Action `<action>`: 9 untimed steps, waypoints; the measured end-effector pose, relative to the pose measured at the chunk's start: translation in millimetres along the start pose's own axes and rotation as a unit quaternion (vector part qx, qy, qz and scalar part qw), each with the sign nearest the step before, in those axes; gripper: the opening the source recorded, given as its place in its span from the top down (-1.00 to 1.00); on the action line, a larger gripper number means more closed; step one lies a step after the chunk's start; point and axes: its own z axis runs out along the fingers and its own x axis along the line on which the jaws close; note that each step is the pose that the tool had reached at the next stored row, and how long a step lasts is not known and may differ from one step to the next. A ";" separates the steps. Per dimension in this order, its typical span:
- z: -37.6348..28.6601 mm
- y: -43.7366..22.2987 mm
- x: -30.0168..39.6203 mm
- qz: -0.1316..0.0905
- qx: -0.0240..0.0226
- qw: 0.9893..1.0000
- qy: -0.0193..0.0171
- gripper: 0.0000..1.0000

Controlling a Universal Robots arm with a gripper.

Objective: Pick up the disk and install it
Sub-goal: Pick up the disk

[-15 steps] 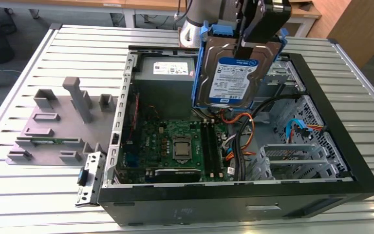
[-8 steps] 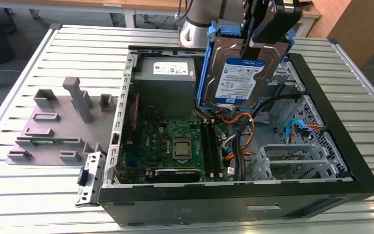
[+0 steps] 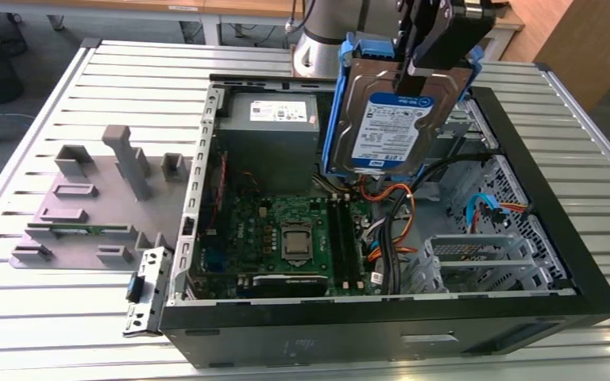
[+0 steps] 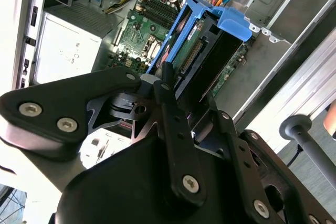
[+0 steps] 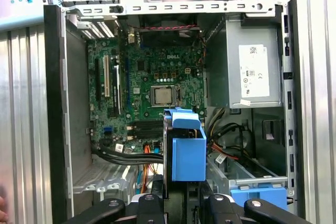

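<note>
I have the disk (image 3: 395,119) hanging in the air over the open computer case (image 3: 559,270), well clear of the table (image 3: 61,79). The gripper (image 3: 430,62) has its fingers (image 4: 169,103) clamped on the disk's upper end. The labelled face tilts toward the exterior view's left, and the blue rails frame it on both sides. In the first wrist view the disk's lower blue end (image 5: 188,156) sits above the motherboard (image 5: 152,77) and the cables (image 5: 226,145).

My main worry is the hold. The fingers grip only one end of a heavy, tilted body, so a jolt could make it pivot or slip out, and it would land on the bare board below. The loose orange and black cables (image 3: 395,214) lie just under the disk, and I judge a rail could hook one on the way down and drag the disk off line. The metal drive cage (image 3: 475,254) has thin walls. If the disk meets it skewed, the rails could jam against an edge instead of sliding in.
</note>
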 end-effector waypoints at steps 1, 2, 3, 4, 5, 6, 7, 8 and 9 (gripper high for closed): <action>-0.6 0.0 0.0 0.000 0.000 1.000 0.000 0.30; -0.9 0.0 0.0 0.000 0.000 1.000 0.000 0.30; -0.9 0.0 0.0 0.000 0.000 1.000 0.000 0.30; -1.0 0.0 0.1 0.000 0.000 1.000 0.000 0.30; -1.0 0.1 0.4 0.000 0.000 1.000 0.000 0.30; -1.0 0.2 1.0 0.000 0.000 1.000 0.000 0.30; -1.0 0.3 1.7 0.000 0.000 1.000 0.000 0.30; -1.1 0.5 2.5 0.000 0.000 1.000 0.000 0.30; -1.1 0.6 3.4 0.000 0.000 1.000 0.000 0.30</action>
